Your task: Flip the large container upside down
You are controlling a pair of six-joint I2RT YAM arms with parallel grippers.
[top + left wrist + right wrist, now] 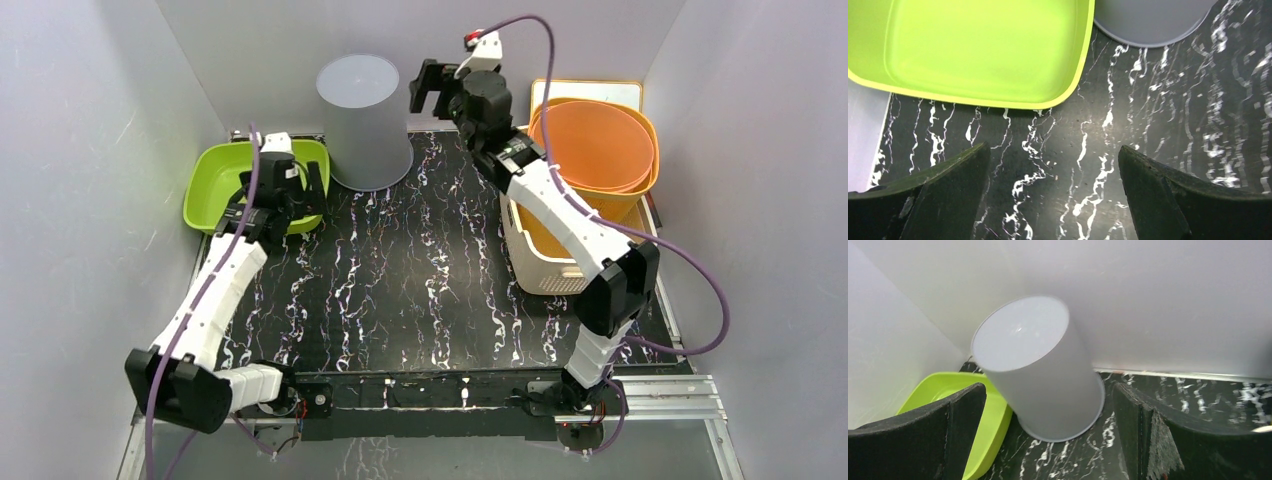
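The large container [360,120] is a tall pale grey tub at the back of the black marbled mat. Its closed flat end faces up and its wider rim rests on the mat, as the right wrist view shows [1038,370]. My right gripper [432,95] hovers open just to the container's right, level with its top, and holds nothing [1048,390]. My left gripper [283,205] stands open over the mat at the near right corner of the green tub. Between its fingers there is only mat [1053,152]. The container's rim [1153,22] shows at the top edge of the left wrist view.
A lime green tub [255,180] lies at the back left, touching or nearly touching the container. Stacked orange buckets [595,145] and a white slotted basket [545,250] fill the right side under my right arm. Grey walls close in the back and sides.
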